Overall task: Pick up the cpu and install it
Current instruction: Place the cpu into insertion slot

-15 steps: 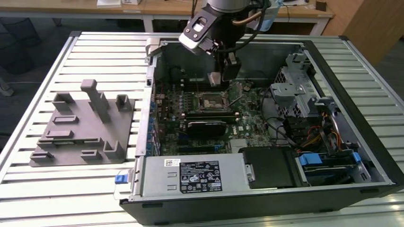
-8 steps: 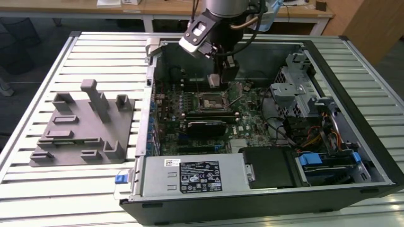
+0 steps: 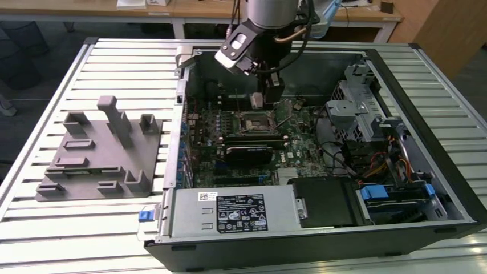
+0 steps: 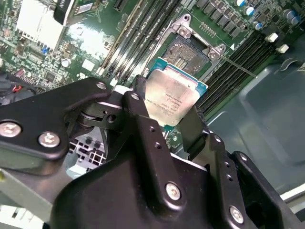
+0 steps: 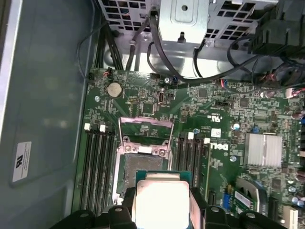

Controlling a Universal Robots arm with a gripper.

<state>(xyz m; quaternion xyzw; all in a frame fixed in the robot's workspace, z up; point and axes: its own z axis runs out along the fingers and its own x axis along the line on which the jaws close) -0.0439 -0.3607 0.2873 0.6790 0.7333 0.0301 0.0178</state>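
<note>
Silver cpu (image 4: 175,95) sits pinched between fingers (image 4: 145,133) of the hand (image 4: 164,109).

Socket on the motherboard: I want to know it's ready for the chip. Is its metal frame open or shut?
Open: the metal frame stands swung up off the socket, leaving its contacts bare.

square cpu (image 4: 175,98), silver-grey top, green-edged, tilted, held above open socket (image 4: 188,47)

In the second wrist view the jaws cover 2 edges of the cpu (image 4: 175,98), which hides part of the socket (image 4: 187,47). The first wrist view's edge cuts the cpu (image 5: 161,202) off.
</note>
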